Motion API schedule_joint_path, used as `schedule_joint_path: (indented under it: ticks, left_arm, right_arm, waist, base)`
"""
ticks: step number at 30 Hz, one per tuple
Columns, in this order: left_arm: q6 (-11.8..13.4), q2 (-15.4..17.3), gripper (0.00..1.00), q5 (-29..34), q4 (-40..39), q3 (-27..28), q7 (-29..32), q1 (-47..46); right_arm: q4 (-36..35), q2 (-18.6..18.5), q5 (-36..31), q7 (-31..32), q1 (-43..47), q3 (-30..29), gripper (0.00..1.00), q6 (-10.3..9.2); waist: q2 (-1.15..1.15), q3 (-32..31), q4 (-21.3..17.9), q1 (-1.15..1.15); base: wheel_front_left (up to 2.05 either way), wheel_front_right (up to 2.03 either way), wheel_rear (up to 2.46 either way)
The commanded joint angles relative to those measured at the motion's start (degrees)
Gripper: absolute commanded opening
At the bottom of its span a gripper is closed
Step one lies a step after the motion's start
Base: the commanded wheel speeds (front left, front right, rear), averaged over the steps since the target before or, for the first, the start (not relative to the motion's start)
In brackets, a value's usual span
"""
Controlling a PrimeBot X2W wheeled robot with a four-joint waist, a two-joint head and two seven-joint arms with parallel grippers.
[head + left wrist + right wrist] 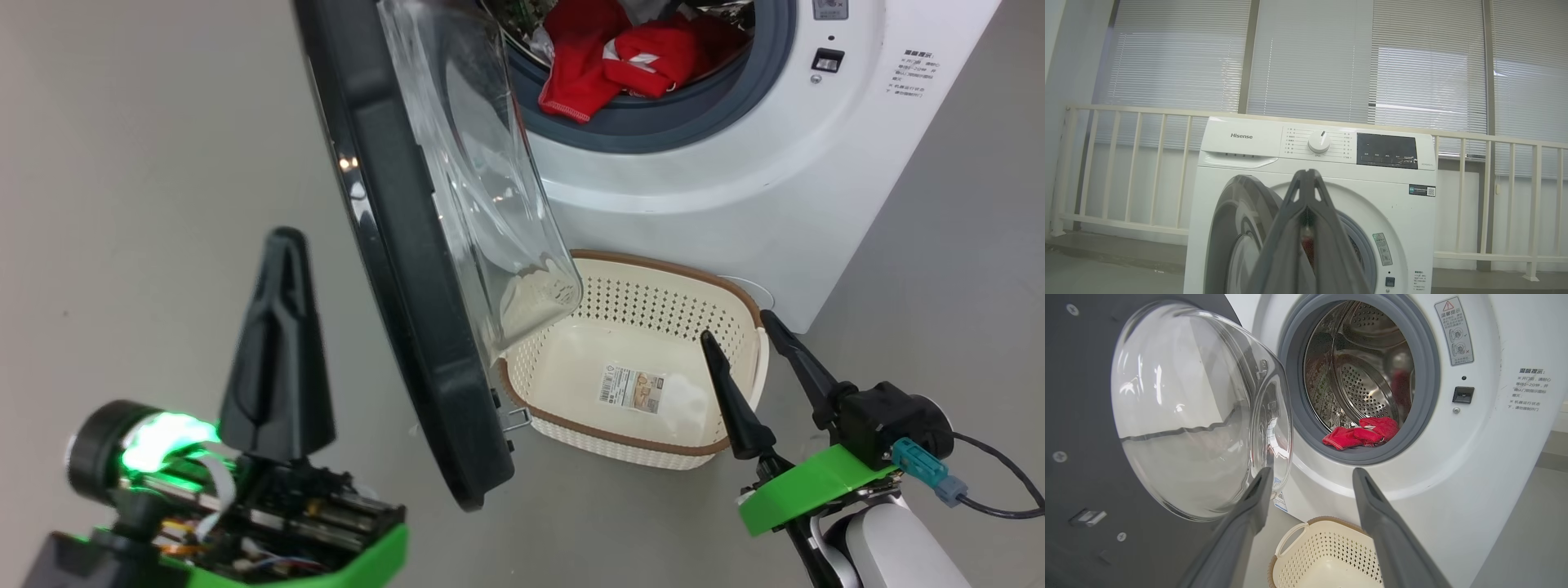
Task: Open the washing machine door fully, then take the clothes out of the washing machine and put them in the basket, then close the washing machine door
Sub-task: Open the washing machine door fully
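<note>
We've got the door (408,286) swung open off the washing machine (735,188), clothes (620,61) in its drum, basket (645,304) empty at its foot, left claw (282,238) clenched empty, right claw (736,325) spread; unloading and closing remain.

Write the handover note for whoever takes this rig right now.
The left tool is shut and empty, left of the washing machine door and clear of it.
The right tool is open and empty, over the right rim of the basket.
The basket is empty, on the floor before the washing machine.
The clothes lie inside the machine, at the front.
Done: door swung open; I cannot tell whether fully.
Left: move the clothes to the basket, close the door.
</note>
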Motion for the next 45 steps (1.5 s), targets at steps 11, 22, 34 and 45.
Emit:
schedule_joint_path:
  ticks: [11, 22, 34, 45]
  left_arm:
    - [-4.1, 0.9, 0.0, 1.0, 1.3, -9.4, 4.6, -1.1]
    - [-3.6, 1.1, 0.0, 0.8, 8.4, -15.7, 14.6, -1.1]
    - [1.6, 1.4, 0.0, 2.6, 12.4, -13.7, 17.0, -0.7]
    - [3.3, 1.6, 0.0, 1.4, 13.1, -12.5, 17.0, 0.5]
  right_arm:
    - [-0.5, 0.4, 0.3, -0.5, -2.5, 1.3, 1.0, 0.28]
    - [-0.3, 0.4, 0.0, -0.8, -3.1, 1.2, 1.0, 0.28]
    - [-0.3, 0.4, -0.3, -1.0, -3.1, 0.8, 1.0, 0.28]
    - [-0.2, 0.4, -0.8, -0.8, -2.6, 0.9, 1.0, 0.28]
  waist:
    - [0.0, 0.8, -1.1, 0.0]
    - [0.0, 1.7, -1.9, 0.0]
    - [0.0, 2.3, -1.2, 0.0]
    - [0.0, 1.7, 1.8, 0.0]
  base:
    - [0.0, 0.0, 0.0]
    - [0.0, 0.0, 0.0]
    - [0.0, 0.0, 0.0]
    - [0.0, 0.0, 0.0]
